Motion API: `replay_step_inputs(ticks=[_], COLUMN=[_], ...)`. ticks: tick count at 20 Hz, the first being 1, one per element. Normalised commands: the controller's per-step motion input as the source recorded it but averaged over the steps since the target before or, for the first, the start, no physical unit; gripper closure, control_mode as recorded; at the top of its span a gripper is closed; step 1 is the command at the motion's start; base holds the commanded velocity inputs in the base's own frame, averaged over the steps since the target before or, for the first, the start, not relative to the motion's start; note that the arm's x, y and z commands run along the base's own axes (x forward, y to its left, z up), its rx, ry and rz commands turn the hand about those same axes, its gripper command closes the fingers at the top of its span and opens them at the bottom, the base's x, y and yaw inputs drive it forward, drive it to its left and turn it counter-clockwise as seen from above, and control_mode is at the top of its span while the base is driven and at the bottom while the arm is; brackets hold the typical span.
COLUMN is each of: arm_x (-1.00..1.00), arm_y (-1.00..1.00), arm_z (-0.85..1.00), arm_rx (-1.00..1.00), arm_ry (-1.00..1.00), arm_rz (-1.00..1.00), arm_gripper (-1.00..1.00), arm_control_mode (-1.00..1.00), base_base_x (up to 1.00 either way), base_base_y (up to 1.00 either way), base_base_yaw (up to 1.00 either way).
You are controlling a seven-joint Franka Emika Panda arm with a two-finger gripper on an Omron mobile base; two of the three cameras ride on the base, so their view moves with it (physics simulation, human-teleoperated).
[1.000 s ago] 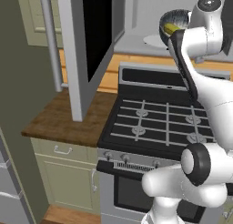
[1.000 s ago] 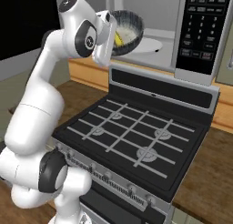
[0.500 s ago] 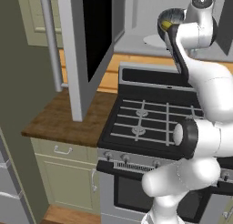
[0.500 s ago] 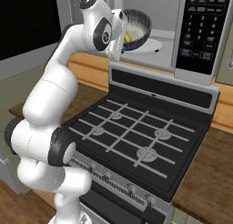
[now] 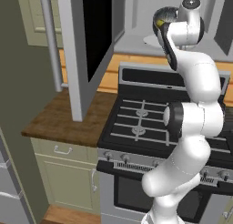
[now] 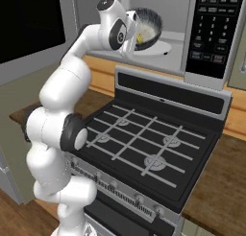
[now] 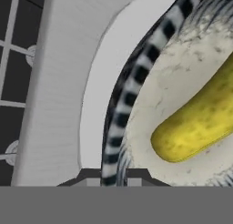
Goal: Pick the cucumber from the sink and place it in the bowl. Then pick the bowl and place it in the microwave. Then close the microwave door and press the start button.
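One cucumber (image 7: 200,120) in one bowl (image 6: 144,29), end effector (image 7: 109,175) clamped on bowl rim

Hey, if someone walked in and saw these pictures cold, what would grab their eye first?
The tall white robot arm over the black gas stove, lifting a round dark ribbed bowl at the open silver-grey microwave. The gripper pinches the bowl's rim, and a stubby yellow-green cucumber lies inside. At left, the wide black glass microwave door hangs open over the wooden counter.
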Motion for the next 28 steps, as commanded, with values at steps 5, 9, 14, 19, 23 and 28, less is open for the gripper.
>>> replay_step_inputs(ticks=[5, 9, 14, 19, 23, 28], arm_x=[0.62, 0.37, 0.08, 0.00, -0.06, -0.24], arm_y=[0.00, 0.00, 0.00, 0.00, 0.00, 0.04], arm_z=[-0.21, -0.10, 0.00, 0.00, 0.00, 0.00], arm_rx=[0.00, 0.00, 0.00, 0.00, 0.00, 0.00], arm_ry=[0.00, 0.00, -0.08, -0.17, -0.23, -0.29], arm_rz=[0.00, 0.00, 0.00, 0.00, 0.00, 0.01], arm_gripper=[1.00, -1.00, -1.00, -1.00, -1.00, -1.00], arm_control_mode=[-1.00, -1.00, -1.00, -1.00, -1.00, -1.00], base_base_x=[0.00, 0.00, 0.00, 0.00, 0.00, 0.00], base_base_y=[0.00, 0.00, 0.00, 0.00, 0.00, 0.00], base_base_yaw=[0.00, 0.00, 0.00, 0.00, 0.00, 0.00])
